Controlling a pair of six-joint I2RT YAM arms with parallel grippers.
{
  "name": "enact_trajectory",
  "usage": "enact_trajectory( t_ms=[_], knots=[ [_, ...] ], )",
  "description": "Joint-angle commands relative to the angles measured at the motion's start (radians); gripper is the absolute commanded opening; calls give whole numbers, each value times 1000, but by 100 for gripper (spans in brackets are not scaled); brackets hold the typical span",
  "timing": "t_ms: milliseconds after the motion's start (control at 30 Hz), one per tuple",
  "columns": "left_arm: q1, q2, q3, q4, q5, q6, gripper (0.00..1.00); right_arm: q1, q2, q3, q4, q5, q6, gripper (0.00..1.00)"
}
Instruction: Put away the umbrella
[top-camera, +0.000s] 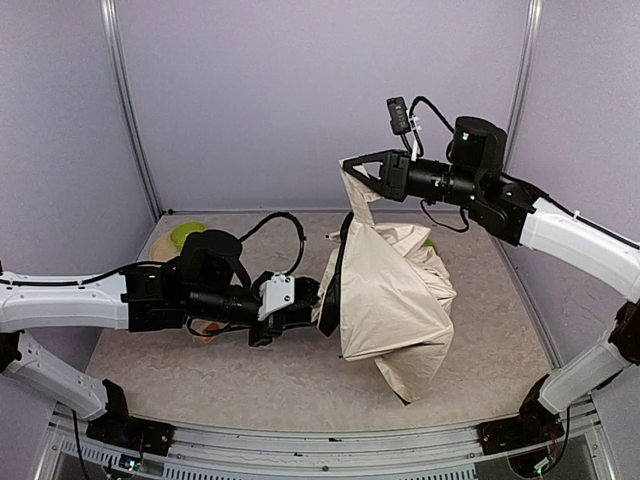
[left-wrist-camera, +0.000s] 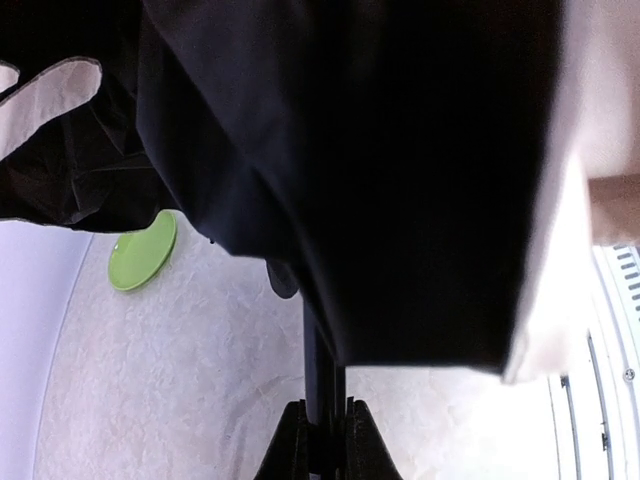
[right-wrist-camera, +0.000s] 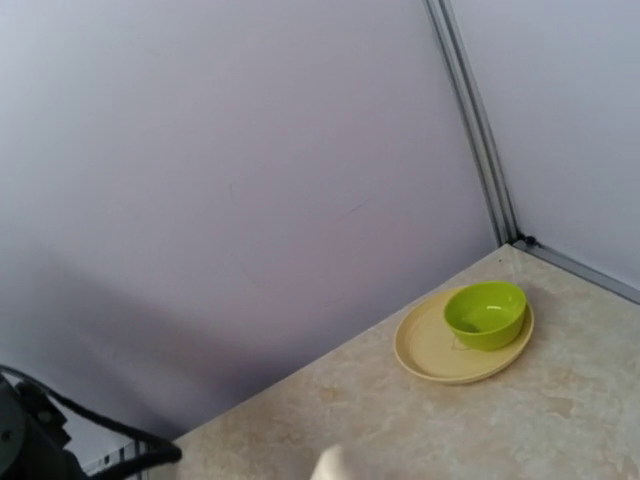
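Umbrella (top-camera: 395, 290) collapsed but slack, neither bundled nor stowed. Clamped tight at its shaft (left-wrist-camera: 322, 360) by left pincer (left-wrist-camera: 325, 425); right pincer (top-camera: 358, 174) at its tip, nearly closed.

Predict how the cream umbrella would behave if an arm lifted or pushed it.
The umbrella would probably flop when lifted: its fabric hangs in loose folds below the right gripper. Its thin black shaft, pinched by the left gripper, looks straight, so it is likely stiff enough to carry a push.
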Motion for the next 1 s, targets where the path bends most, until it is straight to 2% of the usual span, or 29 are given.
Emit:
enact_trajectory(
  t_ms=[0,267,433,533,667,767,900,967],
  knots=[
    [-9,-15,-1,91,-11,41,0,-13,-43,-1,76,-35,2,11],
    [-62,4,-35,107,-179,112,0,-10,-107,-4,113,-138,-84,6],
    [-84,9,-32,118,-181,122,0,-6,-124,-14,110,-135,-124,5],
    [-99,15,-20,107,-164,127,0,-6,-127,-11,86,-58,-138,1],
    [-137,15,9,77,-101,132,0,-25,-104,13,1,176,-185,0],
    [-161,-5,20,78,-42,128,0,-90,-57,16,-53,296,-212,0],
    [-147,-96,-24,178,78,74,0,-157,16,-9,-125,336,-226,0],
    [-101,-157,-59,258,145,5,0,-170,37,-43,-146,312,-245,0]
  ],
)
